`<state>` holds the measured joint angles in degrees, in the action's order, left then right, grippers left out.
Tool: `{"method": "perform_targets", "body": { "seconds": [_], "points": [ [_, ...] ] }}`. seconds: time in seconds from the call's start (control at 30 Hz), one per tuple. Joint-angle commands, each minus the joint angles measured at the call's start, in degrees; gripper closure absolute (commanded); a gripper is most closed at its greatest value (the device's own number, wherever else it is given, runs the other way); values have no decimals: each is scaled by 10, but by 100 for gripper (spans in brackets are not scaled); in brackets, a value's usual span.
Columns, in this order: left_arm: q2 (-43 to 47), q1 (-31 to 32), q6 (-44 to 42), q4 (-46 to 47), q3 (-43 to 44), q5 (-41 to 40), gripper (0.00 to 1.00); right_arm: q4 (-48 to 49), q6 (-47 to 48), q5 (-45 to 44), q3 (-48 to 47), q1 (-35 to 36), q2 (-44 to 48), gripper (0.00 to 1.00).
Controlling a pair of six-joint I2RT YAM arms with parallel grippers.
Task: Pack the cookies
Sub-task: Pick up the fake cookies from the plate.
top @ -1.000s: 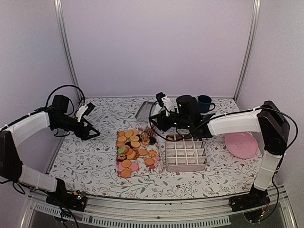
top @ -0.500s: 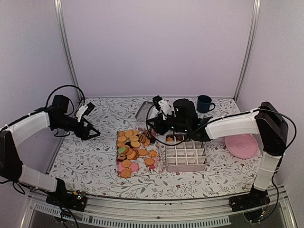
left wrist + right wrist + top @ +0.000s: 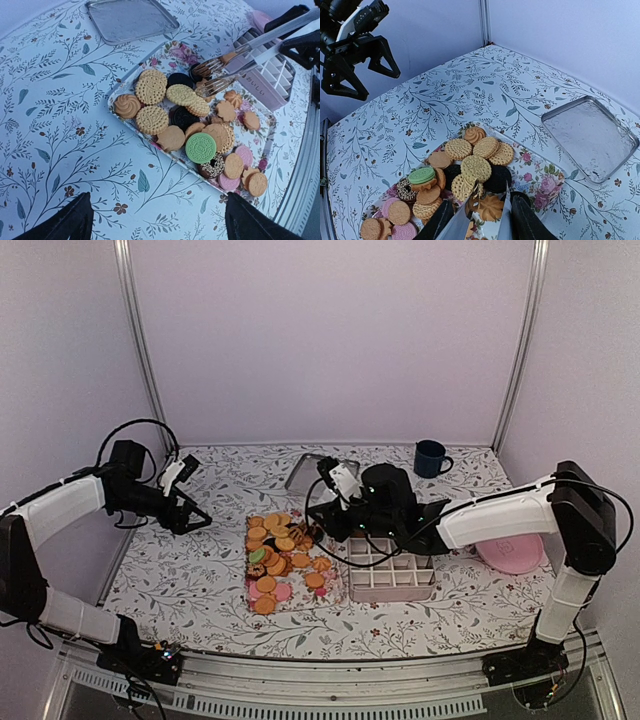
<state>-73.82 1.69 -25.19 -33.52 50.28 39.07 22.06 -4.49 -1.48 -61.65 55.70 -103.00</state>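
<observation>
Cookies (image 3: 475, 167) (floral tray (image 3: 540, 182)) beneath right gripper (image 3: 489, 205), perhaps touching one.

The left arm (image 3: 60, 502) and the right arm (image 3: 495, 505) are built alike, with smooth white shells over the long links, bulky black housings at the joints, and black bases (image 3: 150, 660) at the foot. Thin black cables (image 3: 135, 425) arch in loose loops over each wrist, and a small white camera block (image 3: 178, 472) is mounted there. The left gripper (image 3: 190, 524) ends in two matte black, wedge-shaped fingers (image 3: 70, 225), while the right gripper (image 3: 318, 530) has the same black fingers, with long silver metal pieces tipped with fork tines (image 3: 212, 65) held between them.
</observation>
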Motion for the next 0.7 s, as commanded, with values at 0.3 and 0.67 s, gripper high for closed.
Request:
{"method": "perform_targets", "body": {
  "seconds": [0.3, 0.67],
  "points": [
    [-2, -6, 11, 21, -7, 18, 8, -14, -5, -23, 21, 9, 65, 67],
    [-1, -6, 11, 21, -11, 20, 8, -25, -17, -19, 46, 10, 101, 67]
  ]
}}
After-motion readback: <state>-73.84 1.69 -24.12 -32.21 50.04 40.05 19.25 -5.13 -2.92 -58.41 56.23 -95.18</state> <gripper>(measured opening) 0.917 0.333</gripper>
